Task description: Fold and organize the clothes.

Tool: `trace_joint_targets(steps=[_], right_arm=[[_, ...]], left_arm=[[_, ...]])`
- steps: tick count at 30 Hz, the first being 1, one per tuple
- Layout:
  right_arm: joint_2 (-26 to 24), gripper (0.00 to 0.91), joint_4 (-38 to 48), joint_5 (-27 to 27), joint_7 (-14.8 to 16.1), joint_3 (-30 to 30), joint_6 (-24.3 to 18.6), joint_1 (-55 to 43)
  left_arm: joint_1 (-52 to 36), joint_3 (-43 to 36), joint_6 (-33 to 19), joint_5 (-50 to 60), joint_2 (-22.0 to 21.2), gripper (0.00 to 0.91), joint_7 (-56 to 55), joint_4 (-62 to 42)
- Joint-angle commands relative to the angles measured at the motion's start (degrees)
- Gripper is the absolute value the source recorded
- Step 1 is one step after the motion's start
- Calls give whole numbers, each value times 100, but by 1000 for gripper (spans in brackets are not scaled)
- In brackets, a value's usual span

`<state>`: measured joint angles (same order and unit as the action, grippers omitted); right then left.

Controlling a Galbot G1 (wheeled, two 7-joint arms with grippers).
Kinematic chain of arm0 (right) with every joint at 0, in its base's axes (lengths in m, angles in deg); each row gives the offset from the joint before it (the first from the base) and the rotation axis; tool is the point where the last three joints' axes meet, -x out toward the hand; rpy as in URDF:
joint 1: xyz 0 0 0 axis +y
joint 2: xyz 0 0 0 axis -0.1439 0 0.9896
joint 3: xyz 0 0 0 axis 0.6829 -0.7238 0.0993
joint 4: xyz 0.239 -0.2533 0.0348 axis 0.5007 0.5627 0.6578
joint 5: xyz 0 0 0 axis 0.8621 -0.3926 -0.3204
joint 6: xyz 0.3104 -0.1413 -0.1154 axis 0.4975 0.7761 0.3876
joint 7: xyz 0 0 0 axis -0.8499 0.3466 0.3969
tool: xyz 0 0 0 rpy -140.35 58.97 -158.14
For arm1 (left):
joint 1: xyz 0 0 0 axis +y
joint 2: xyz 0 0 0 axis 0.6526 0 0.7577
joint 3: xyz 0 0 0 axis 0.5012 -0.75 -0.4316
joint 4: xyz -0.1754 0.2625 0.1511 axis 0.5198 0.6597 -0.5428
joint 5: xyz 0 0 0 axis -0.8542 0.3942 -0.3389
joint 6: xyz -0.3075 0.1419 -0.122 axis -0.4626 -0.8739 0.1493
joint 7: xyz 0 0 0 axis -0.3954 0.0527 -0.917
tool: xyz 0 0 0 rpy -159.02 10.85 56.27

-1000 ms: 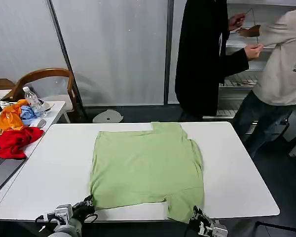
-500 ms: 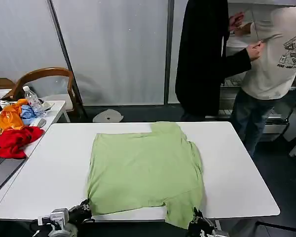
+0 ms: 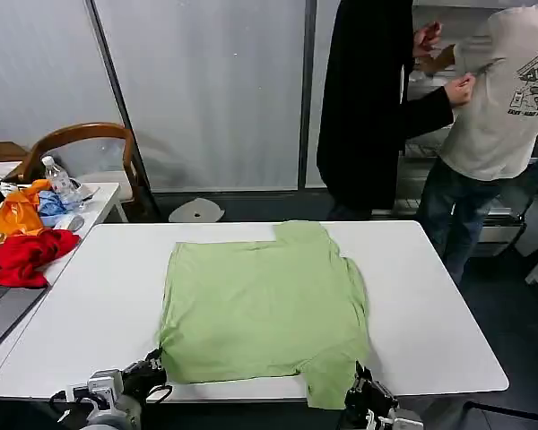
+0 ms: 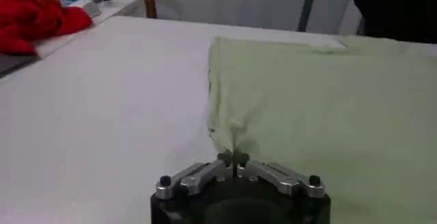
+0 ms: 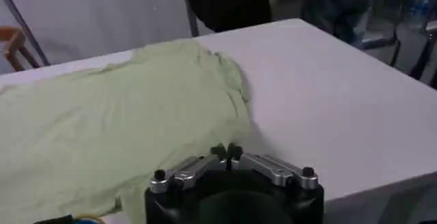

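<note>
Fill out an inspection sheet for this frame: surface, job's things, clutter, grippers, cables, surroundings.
Surface: white table, bare around the shirt.
Job's things: light green T-shirt lies spread out, near hem raised at the table's front edge.
Clutter: red, orange and blue garments and a water bottle on the side table.
Grippers: left gripper shut on the shirt's near left corner; right gripper shut at the near right hem.
Cables: a black cable loops by the left gripper.
Surroundings: wooden chair; two people stand behind the table, one with raised hands close to the other.

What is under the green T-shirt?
The green T-shirt lies spread out on the white table, which shows all around it. Anything beneath the cloth is covered. At its raised near edge, the left gripper and right gripper have their fingers shut on the fabric.
</note>
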<state>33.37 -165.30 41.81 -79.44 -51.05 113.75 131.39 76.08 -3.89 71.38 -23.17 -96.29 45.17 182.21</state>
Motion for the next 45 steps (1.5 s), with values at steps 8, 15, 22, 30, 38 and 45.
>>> trace_joint_targets(steps=[8,15,22,30,38,45], right_arm=[[-35,0,537,53,127,325,15,-812],[-67,0,723,127,154,410,65,-1217],[-77,0,879,99,145,197,209,-1680],[-108,0,1044,111,104,83,328,-2065],[-263,0,1288,274,106,108,390,-2376],[-427,0,1618,497,131,108,418,-2690]], left_arm=[[-645,64,-24,-37,-25,10,-1,-181],[-759,-66,-35,-34,-93,10,11,-357],[-995,-164,-5,-47,-176,10,7,-454],[-1288,-230,68,-60,-214,10,-5,-539],[-1479,-276,113,-73,-215,10,-34,-611],[-1694,-370,152,-58,-280,10,-63,-775]])
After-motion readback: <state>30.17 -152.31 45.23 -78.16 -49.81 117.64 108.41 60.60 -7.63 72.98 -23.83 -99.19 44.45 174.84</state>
